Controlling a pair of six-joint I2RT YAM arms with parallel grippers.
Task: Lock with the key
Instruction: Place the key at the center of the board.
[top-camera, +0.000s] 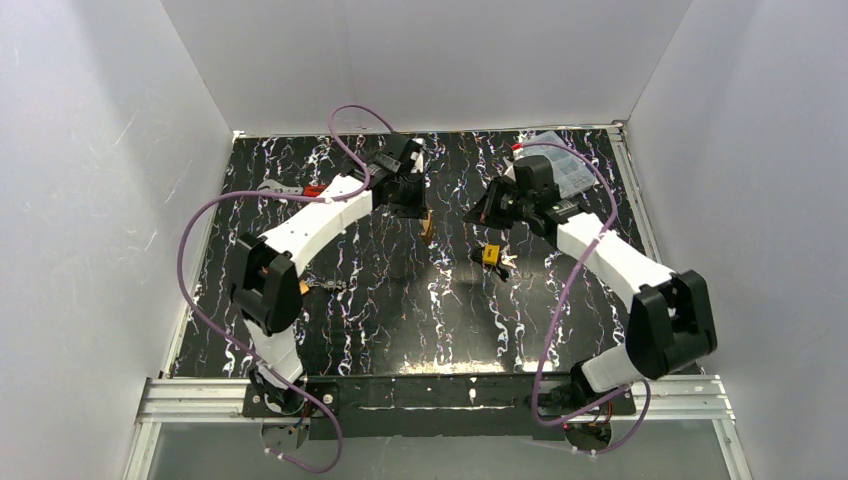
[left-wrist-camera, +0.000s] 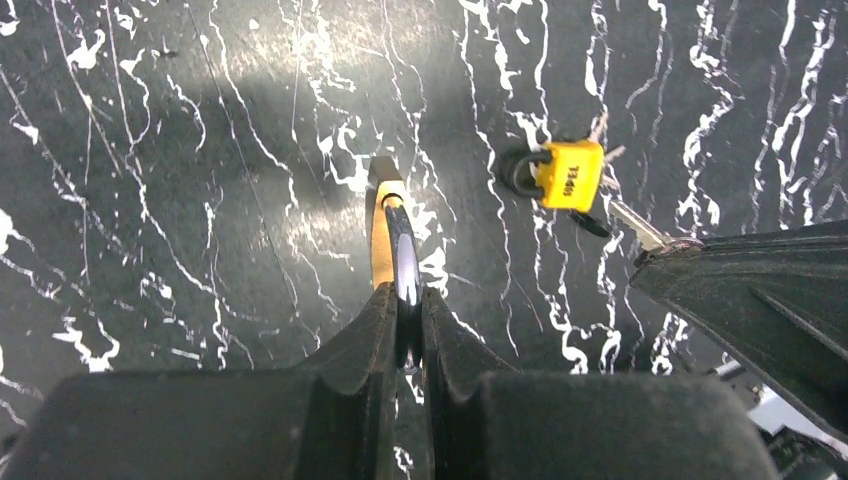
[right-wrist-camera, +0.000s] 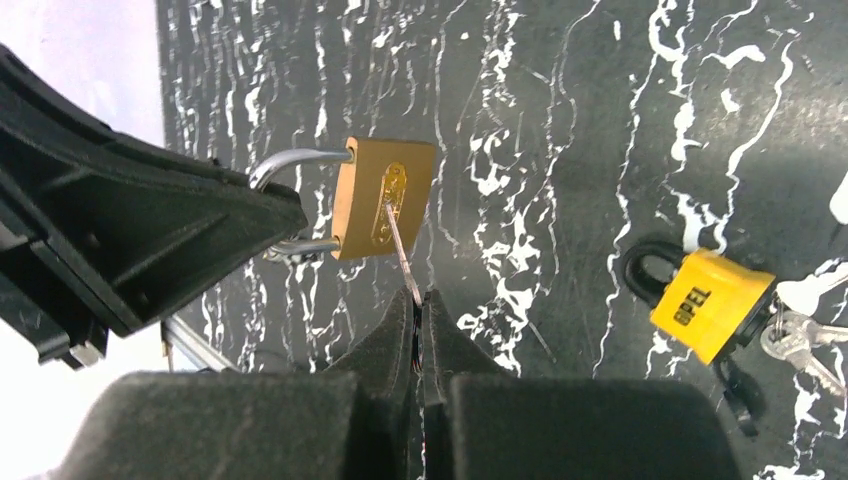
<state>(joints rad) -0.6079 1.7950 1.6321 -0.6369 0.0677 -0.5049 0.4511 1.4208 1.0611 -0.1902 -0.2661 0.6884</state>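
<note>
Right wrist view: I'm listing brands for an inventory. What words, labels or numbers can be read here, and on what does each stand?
"OPEL": black letters on the yellow padlock lying on the table; the first letter could be a G.
Brass lock: a raised oval mark around the keyway, too blurred to read.
Key: no writing can be made out.
Nothing else legible.

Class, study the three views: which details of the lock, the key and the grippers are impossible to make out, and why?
1. Head of the key: right wrist view, buried between the fingers of the right gripper.
2. Shackle bend of the lock: right wrist view, covered by the left gripper.
3. Keyhole: left wrist view, the lock is seen edge-on.
4. The key itself: top view, too small to find.
</note>
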